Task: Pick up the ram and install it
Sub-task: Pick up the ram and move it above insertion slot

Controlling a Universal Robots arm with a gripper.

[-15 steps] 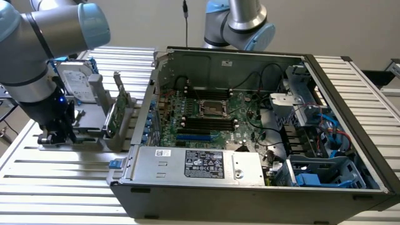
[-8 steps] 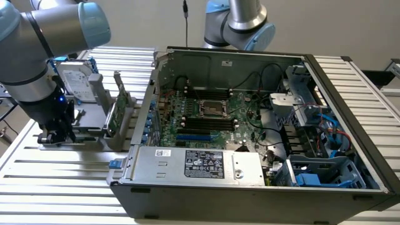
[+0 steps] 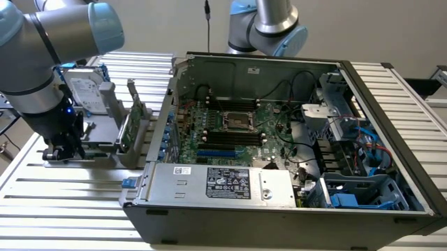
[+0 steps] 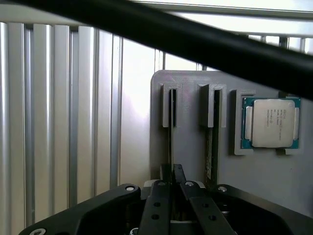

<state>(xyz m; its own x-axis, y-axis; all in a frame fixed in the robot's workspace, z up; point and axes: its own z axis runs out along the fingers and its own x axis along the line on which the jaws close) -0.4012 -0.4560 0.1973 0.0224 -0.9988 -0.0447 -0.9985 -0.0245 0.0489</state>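
A robot arm's gripper [image 4: 172, 169] reaches down over a grey holder [image 4: 190, 147] at the exterior view's left end of a ribbed metal desk [image 3: 70, 209]. Its black fingers [image 4: 159, 205] are drawn together and appear clamped on the thin top edge of the ram [image 4: 171, 137]. The ram stands on edge in one of the holder's two narrow slots, seated in the rack and seen end-on as a dark sliver running from the slot's grey cheeks to the fingertips. A second stick [image 4: 210, 152] stands upright in the neighbouring slot, just beside the first and apart from the fingers. Beyond that slot a silver-capped processor [image 4: 271, 122] lies flat in its own shallow recess of the holder. In the exterior view the gripper [image 3: 64, 149] hangs at the holder's near end. A hard drive [image 3: 87, 97] is propped at the far end, and green expansion cards [image 3: 136, 123] stand upright on the side nearest the computer. The open case [image 3: 209, 230] lies to the exterior view's right of the holder, with its motherboard [image 3: 231, 130] facing up. A second arm [image 3: 269, 26] stands behind the case at the far side of the desk.
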